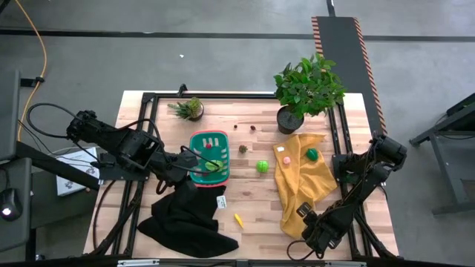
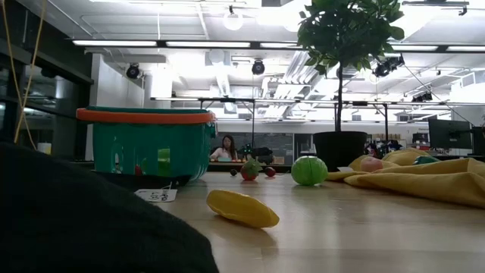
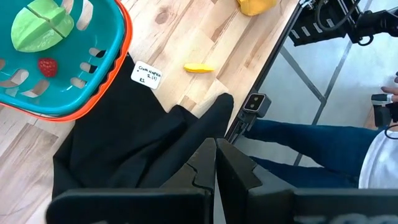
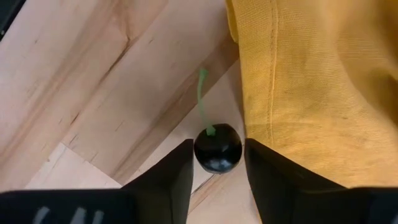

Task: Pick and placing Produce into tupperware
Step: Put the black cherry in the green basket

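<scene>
Down by the yellow cloth (image 4: 311,93), the right gripper (image 4: 217,163) brackets a dark cherry (image 4: 217,149), fingers part-open, seemingly not yet pinching. It is likely light, hard and slick, so grip the round body, not the thin green stem. Only the right wrist view shows it; overhead, the basket (image 1: 195,139) sits well apart.

L tool (image 1: 194,172) over black cloth (image 1: 185,219) by basket (image 1: 208,156); R tool (image 1: 318,236) at yellow cloth (image 1: 304,182) corner.
</scene>
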### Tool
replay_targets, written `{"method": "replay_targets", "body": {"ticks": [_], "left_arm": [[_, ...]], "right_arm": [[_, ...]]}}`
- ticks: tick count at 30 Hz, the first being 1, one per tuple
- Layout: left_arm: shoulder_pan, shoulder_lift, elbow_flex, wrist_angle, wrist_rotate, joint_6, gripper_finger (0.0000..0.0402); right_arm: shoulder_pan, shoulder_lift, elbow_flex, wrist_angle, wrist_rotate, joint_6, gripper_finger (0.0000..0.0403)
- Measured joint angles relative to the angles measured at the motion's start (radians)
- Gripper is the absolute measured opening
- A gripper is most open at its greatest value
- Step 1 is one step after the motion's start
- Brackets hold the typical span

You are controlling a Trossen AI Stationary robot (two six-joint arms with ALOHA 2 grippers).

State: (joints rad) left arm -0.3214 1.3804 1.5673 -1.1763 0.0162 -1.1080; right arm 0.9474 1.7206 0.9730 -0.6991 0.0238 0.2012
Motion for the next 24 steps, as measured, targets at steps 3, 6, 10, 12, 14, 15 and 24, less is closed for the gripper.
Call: {"method": "replay_targets", "body": {"ticks": [3, 6, 10, 12, 14, 15, 24], "left_arm": [[0.000, 0.000, 0.000, 0.000, 0.000, 0.000, 0.0003], [0.000, 0.000, 0.000, 0.000, 0.000, 0.000, 0.0003], [0.000, 0.000, 0.000, 0.000, 0.000, 0.000, 0.0003], [0.000, 0.000, 0.000, 0.000, 0.000, 0.000, 0.0003], [0.000, 0.000, 0.000, 0.000, 0.000, 0.000, 0.0003], [0.000, 0.000, 0.000, 0.000, 0.000, 0.000, 0.0003], [0.000, 0.000, 0.000, 0.000, 0.003, 0.004, 0.0003]], "right_arm": [[0.000, 0.000, 0.000, 0.000, 0.000, 0.000, 0.0120], [0.000, 0.000, 0.000, 0.000, 0.000, 0.000, 0.0114], [0.000, 0.000, 0.000, 0.000, 0.000, 0.008, 0.0112], [0.000, 0.000, 0.000, 0.000, 0.000, 0.020, 0.0112], [0.000, 0.000, 0.000, 0.000, -0.001, 0.036, 0.0112], [0.000, 0.000, 0.000, 0.000, -0.004, 0.050, 0.0112], [0.000, -0.001, 0.050, -0.003, -0.070, 0.093, 0.0112]]}}
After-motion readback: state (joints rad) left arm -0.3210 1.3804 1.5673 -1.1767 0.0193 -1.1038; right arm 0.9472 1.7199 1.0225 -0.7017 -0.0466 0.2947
